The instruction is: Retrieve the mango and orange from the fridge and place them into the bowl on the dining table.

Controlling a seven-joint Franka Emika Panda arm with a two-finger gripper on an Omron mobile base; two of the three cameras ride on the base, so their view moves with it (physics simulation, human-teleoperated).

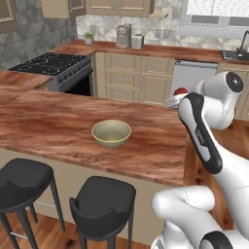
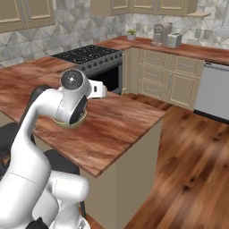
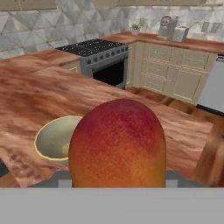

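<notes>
The mango (image 3: 117, 142) sits clamped between the fingers of the gripper (image 1: 176, 99), looming large and upright in the hand view, red on top and shading to orange lower down, its long axis standing up along the fingers. The bowl (image 1: 111, 133) is the landmark here: it rests on the dining table (image 1: 58, 121), empty as far as the pictures show, and in the left base view the held fruit hangs above the far edge of the table, well off to the right of the bowl and higher. In the hand view the bowl (image 3: 54, 139) peeks out low and to the left of the mango, so the drop point lies down and left from the hand's own outlook; my read is that the carry has to close that sideways gap before any release. The tabletop around the bowl is glossy reddish-brown wood, flat, with nothing else standing near the rim. Beyond the bowl, across the floor, a black stove (image 1: 56, 65) sits in the corner run of beige cabinets, and two dark stools (image 1: 102, 202) stand on the near side. The orange is still to be fetched, by my judgement.
</notes>
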